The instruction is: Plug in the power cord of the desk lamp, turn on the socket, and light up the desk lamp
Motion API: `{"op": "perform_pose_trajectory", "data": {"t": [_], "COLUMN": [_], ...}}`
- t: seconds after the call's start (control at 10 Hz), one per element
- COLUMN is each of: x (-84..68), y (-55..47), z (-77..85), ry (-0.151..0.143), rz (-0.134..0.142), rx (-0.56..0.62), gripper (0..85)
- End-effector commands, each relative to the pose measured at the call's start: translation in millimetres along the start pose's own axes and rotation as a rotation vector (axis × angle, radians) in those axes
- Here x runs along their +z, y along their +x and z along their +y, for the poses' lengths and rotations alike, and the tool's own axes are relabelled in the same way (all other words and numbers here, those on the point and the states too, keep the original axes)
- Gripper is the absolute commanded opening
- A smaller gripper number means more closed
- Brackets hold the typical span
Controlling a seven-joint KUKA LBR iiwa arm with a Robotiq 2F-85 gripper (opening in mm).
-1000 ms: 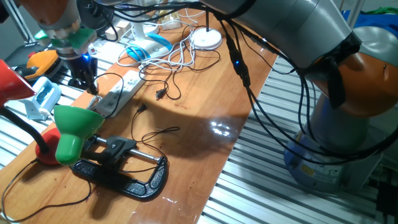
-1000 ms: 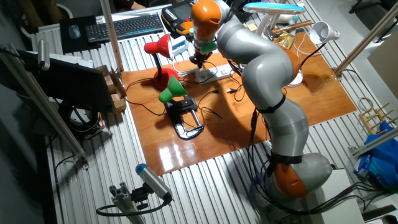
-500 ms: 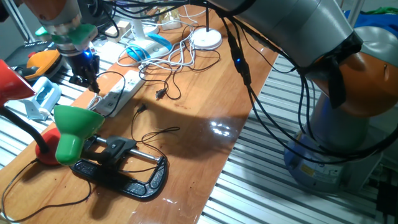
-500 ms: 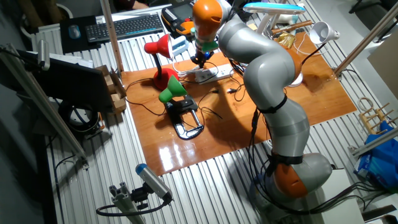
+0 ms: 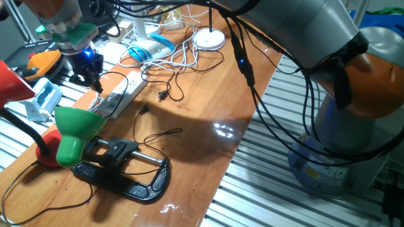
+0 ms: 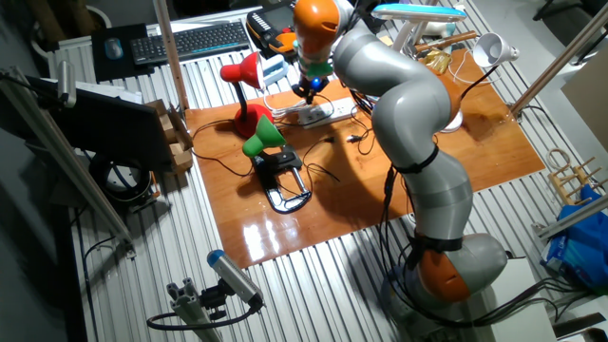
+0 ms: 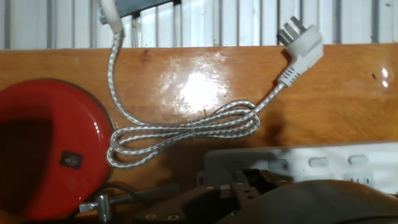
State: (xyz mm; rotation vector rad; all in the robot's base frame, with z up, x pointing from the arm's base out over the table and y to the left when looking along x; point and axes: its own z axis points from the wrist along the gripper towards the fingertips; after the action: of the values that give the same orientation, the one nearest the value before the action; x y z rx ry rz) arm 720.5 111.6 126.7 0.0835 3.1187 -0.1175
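Note:
The white socket strip (image 5: 120,94) lies at the table's far left; it also shows in the other fixed view (image 6: 314,112) and along the bottom of the hand view (image 7: 311,163). My gripper (image 5: 95,81) hovers just above the strip's far end, its dark fingers together and holding something; it also shows in the other fixed view (image 6: 307,92). A green desk lamp (image 5: 72,129) stands on a black clamp (image 5: 126,173). A red lamp's base (image 7: 50,149) sits beside the strip. A white plug (image 7: 301,45) on a braided cord (image 7: 186,127) lies loose on the wood. A small black plug (image 5: 163,96) lies right of the strip.
Coiled white and blue cables (image 5: 167,53) and a round white disc (image 5: 209,40) lie at the table's far end. A thin black wire (image 5: 158,135) trails across the wood. An orange tool (image 5: 41,62) and a white-blue box (image 5: 41,101) sit off the table's left edge.
My gripper has lifted a little. Nothing else has moved.

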Motion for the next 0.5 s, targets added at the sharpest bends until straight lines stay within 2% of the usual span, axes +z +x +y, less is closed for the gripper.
{"op": "perform_pose_trajectory", "data": {"t": [0.0, 0.2, 0.3, 0.4], "x": [-0.5, -1.8, -2.9, -1.3], "y": [-0.2, 0.9, 2.1, 5.2], "z": [-0.6, -1.0, -2.5, -7.3], "ry": [-0.005, 0.023, 0.019, -0.007], "rz": [0.007, 0.017, 0.021, 0.032], "rx": [0.05, 0.128, 0.157, 0.171], "gripper": [0.0, 0.0, 0.0, 0.0]}}
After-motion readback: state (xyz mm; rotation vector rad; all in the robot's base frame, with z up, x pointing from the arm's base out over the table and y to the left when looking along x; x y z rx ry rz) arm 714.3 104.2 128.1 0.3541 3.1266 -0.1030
